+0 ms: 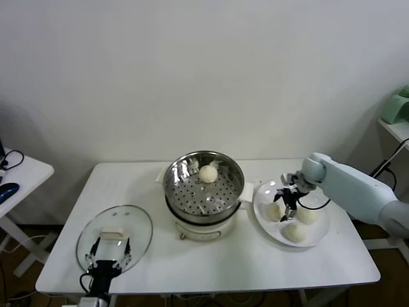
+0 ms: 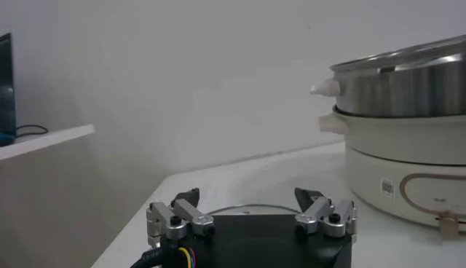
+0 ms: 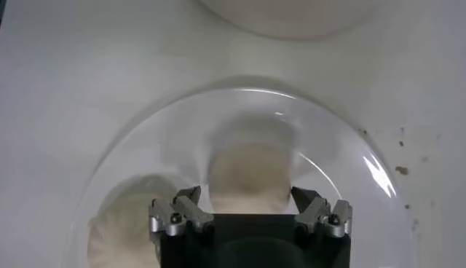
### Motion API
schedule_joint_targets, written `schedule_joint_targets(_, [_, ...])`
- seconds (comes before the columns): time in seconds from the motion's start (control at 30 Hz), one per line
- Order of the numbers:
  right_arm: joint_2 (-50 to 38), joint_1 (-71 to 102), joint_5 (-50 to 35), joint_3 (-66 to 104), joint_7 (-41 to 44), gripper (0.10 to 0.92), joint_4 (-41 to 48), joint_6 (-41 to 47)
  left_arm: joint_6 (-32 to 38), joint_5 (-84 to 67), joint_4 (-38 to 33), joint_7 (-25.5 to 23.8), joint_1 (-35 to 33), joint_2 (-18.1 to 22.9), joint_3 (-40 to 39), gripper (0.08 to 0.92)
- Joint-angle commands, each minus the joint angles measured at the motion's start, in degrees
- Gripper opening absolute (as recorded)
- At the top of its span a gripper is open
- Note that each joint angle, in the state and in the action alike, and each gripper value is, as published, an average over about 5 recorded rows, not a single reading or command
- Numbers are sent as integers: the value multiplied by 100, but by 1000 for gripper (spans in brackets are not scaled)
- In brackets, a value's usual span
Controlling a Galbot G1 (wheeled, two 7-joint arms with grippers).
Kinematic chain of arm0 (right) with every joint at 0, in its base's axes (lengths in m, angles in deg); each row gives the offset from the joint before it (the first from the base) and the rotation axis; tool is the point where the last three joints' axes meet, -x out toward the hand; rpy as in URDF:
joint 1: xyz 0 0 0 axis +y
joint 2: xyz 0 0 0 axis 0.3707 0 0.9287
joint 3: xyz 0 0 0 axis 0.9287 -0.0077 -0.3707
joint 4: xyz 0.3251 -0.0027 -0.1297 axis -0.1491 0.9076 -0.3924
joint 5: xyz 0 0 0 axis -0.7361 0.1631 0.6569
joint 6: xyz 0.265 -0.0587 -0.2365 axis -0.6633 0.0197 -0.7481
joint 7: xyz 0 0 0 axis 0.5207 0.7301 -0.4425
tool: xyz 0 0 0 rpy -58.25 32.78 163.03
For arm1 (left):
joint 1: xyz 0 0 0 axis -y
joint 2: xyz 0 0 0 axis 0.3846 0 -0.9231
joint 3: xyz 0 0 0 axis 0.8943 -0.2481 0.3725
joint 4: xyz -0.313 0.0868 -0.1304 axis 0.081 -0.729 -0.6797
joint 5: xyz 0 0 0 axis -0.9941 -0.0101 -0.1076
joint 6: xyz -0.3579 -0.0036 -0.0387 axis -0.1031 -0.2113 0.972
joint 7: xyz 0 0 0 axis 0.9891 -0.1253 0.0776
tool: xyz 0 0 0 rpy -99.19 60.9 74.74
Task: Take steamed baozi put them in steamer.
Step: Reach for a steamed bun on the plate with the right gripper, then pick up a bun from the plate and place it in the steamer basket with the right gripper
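Note:
The steamer (image 1: 203,185) stands mid-table and holds one baozi (image 1: 208,173) at its far side. Three more baozi lie on a white plate (image 1: 261,192) to its right: one nearest the steamer (image 1: 275,211), one on the right (image 1: 310,215), one in front (image 1: 294,232). My right gripper (image 1: 289,196) hangs open just over the baozi nearest the steamer. In the right wrist view the gripper (image 3: 247,198) is open, with that baozi (image 3: 247,175) between its fingertips and another bun (image 3: 120,226) beside it. My left gripper (image 1: 108,254) is parked open at the front left, and it also shows in the left wrist view (image 2: 247,198).
A round glass lid (image 1: 137,227) lies flat at the table's front left, under my left gripper. The steamer's steel wall and white cooker base (image 2: 408,146) rise close by in the left wrist view. A side table (image 1: 19,173) stands at far left, a shelf (image 1: 396,125) at far right.

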Motion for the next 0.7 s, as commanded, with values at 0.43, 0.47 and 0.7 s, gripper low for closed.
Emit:
schedule_joint_targets(0.43, [-16, 79, 7, 87, -14, 715, 18, 10, 4, 14, 3, 7, 11, -6, -6, 823])
schedule_joint_targets(0.47, [-17, 80, 3, 95, -18, 711, 14, 12, 5, 13, 2, 7, 9, -6, -6, 823])
schedule_joint_targets(0.7, [-59, -85, -353, 41, -88, 697, -66, 122, -13, 20, -19, 17, 12, 11, -9, 823])
